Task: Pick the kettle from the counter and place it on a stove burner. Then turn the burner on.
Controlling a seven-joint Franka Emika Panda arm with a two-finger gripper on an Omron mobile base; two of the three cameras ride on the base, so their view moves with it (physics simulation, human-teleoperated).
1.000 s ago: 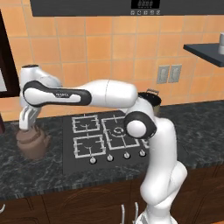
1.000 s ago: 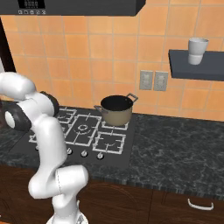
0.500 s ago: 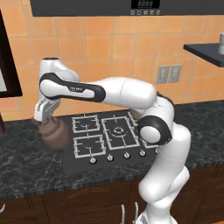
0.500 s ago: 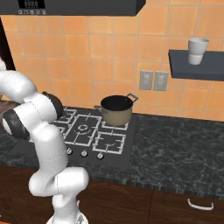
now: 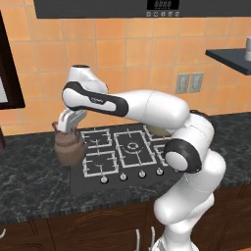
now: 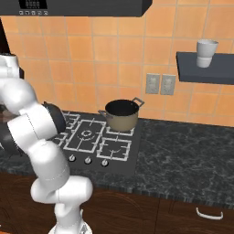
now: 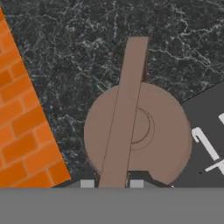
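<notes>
Copper-brown kettle (image 5: 68,148) hangs just under my jaws, which clamp its handle (image 7: 124,113), cooktop (image 5: 73,179) edge below.

The white arm reaches far left from its base, elbow raised, wrist bent downward. Its claw (image 5: 64,128) points down, fingers closed on the thin arched handle of the kettle (image 5: 68,148).
</notes>
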